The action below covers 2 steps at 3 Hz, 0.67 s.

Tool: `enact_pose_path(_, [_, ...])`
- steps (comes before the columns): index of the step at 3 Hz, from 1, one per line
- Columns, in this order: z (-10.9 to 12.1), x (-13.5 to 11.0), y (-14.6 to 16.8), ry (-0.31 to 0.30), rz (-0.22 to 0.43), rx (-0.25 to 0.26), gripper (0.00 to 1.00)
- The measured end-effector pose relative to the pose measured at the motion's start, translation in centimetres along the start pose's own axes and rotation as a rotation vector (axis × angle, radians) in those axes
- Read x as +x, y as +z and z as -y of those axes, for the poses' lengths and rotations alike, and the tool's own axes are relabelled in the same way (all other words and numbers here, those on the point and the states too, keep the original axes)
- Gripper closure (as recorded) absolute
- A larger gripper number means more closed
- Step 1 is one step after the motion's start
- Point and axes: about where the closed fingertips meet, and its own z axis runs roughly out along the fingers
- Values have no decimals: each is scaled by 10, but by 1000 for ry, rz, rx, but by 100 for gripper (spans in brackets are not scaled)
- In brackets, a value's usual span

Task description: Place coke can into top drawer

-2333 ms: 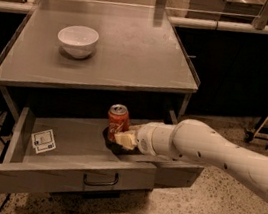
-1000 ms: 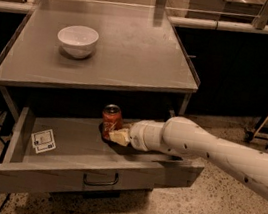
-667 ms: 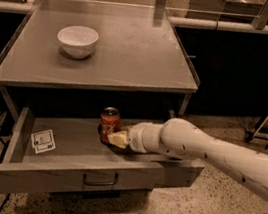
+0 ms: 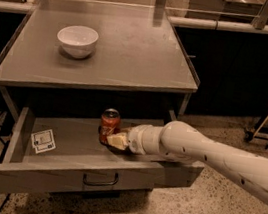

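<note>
The gripper (image 4: 113, 140) sits low inside the open top drawer (image 4: 62, 176), right against the foot of the coke can (image 4: 110, 120). Whether it is clamped on the can or loose of it, I cannot tell. The can stands upright mid-drawer, long axis vertical, just left of and beyond the gripper. Any retreat, I'd say, should go rightward, along the arm.

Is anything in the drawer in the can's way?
Nothing visible. The can already stands upright inside the open drawer, with the gripper at its base. The white tag lies well apart, at the drawer's other end.
</note>
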Motion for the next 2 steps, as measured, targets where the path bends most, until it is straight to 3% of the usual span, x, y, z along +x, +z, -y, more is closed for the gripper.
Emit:
enact_pose_path(1, [0, 1, 1, 14, 15, -9, 100])
enact_pose_path(2, [0, 1, 1, 14, 15, -9, 81])
